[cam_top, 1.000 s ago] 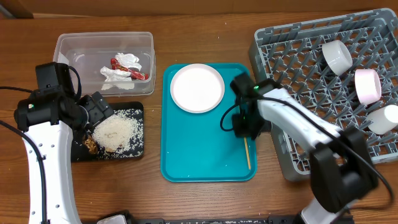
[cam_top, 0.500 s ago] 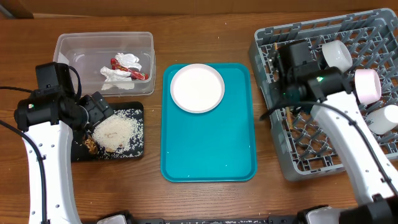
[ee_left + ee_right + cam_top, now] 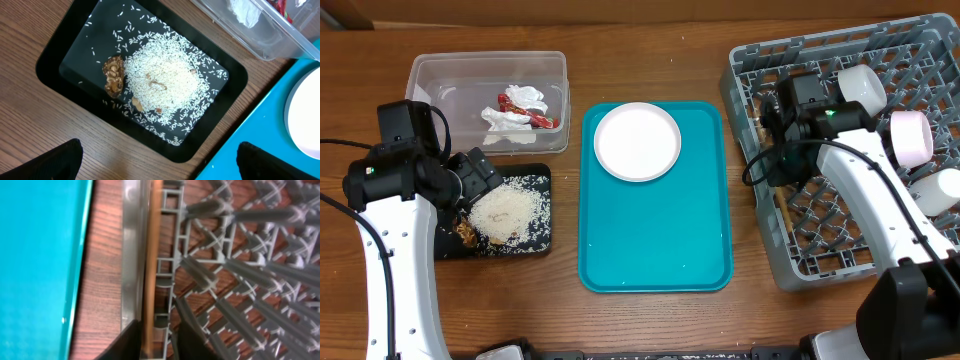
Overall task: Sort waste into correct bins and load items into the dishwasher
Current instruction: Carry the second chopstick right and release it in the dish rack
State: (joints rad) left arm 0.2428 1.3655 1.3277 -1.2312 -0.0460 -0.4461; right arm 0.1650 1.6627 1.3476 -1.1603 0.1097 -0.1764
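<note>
Sorting looks done: napkin (image 3: 520, 108) and sauce packet (image 3: 506, 100) lie in the clear tub (image 3: 490, 57), and rice (image 3: 505, 210) and brown lump (image 3: 468, 232) in the black tray (image 3: 535, 242). Bowls (image 3: 912, 138) and cup (image 3: 861, 88) sit in the rack (image 3: 840, 230). The right tool (image 3: 157, 340), narrowly parted, straddles a chopstick (image 3: 151, 270) along the rack's wall (apparently letting go). The left tool (image 3: 160, 160) gapes wide over the rice. The plate (image 3: 637, 141) remains to load, on the teal tray (image 3: 660, 240).

Centre of the worktop (image 3: 620, 50): the large tray (image 3: 655, 230), plate (image 3: 637, 141) on its 12 o'clock end. Dish rack (image 3: 745, 75) at 3 o'clock, chopsticks (image 3: 151, 265) along its 9 o'clock wall. Tub (image 3: 440, 75) at 10 o'clock holds napkin (image 3: 515, 108); shallow tray (image 3: 542, 215) at 8 o'clock holds rice (image 3: 505, 212).
</note>
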